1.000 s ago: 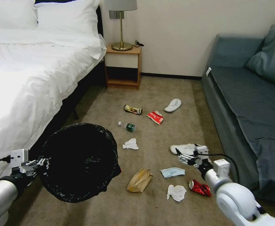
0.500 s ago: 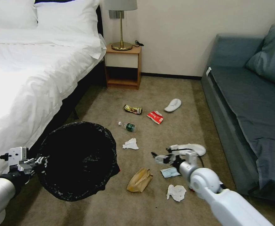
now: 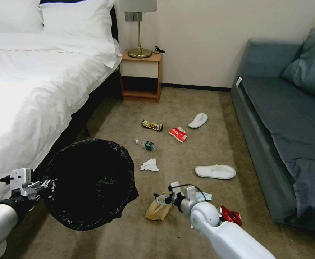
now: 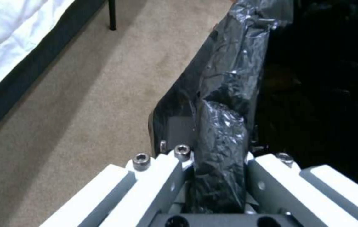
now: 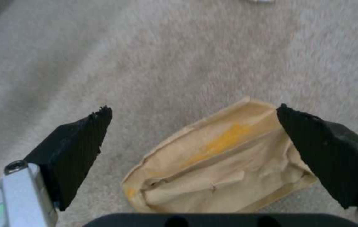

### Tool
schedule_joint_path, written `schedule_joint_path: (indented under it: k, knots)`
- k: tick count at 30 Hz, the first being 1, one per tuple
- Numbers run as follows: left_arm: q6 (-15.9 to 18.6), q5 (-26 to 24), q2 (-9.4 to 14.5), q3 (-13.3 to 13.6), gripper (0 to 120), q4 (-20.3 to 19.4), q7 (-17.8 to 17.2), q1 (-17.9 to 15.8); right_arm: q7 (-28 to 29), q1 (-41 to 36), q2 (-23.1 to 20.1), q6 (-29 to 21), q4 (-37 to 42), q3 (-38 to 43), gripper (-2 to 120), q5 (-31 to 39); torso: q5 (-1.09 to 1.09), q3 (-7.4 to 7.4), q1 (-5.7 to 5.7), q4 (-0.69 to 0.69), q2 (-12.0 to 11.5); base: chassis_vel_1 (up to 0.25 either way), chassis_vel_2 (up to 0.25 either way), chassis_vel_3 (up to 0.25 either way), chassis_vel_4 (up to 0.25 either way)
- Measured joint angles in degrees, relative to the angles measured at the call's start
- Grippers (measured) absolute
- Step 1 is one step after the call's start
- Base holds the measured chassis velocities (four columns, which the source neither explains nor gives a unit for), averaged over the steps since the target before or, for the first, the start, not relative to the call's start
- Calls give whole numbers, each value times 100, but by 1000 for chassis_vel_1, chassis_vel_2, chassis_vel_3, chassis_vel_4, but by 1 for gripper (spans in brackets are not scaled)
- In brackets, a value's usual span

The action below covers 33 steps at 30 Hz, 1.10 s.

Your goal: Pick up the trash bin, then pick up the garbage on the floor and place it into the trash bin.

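- Now the floor (image 3: 208, 144) has lots of garbage on it, so most of the job is left.
- The bin (image 3: 89, 183) is already up off the floor, so that step is done. Its wide black mouth tips toward the middle of the room.
- The left gripper (image 4: 212, 186) is squeezed tight on the bin's rim and bag.
- The right gripper (image 5: 193, 142) is spread wide, low over the paper bag (image 3: 159, 208). One pad (image 5: 78, 148) is beside the bag and the other pad is at its edge. I think it is not grabbed yet.
- Two slippers (image 3: 215, 171), a bottle (image 3: 146, 145), a tissue (image 3: 149, 165), a red wrapper (image 3: 178, 134) and a gold wrapper (image 3: 152, 125) lie farther off.
- The right arm hides part of the mask (image 3: 204, 196) and the can (image 3: 230, 216).
- The inside of the bin is too dark to tell if anything is in it.
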Motion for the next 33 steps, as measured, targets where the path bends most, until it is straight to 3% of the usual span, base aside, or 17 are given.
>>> schedule_joint_path:
  k: [9,22,33]
  knots:
    - [0,14,-27,-7,2,0,64,2,-20,77,201,159,-592,118,100,-265,1,0,0,0,0,0,0,0,0]
    - [0,40,-56,16,2,0,97,19,62,21,-38,25,-335,476,100,-14,0,0,0,0,0,0,0,0,0]
    - [0,105,-57,30,2,0,177,33,-104,116,203,37,-902,437,100,-2,1,0,-1,0,0,0,0,0,0]
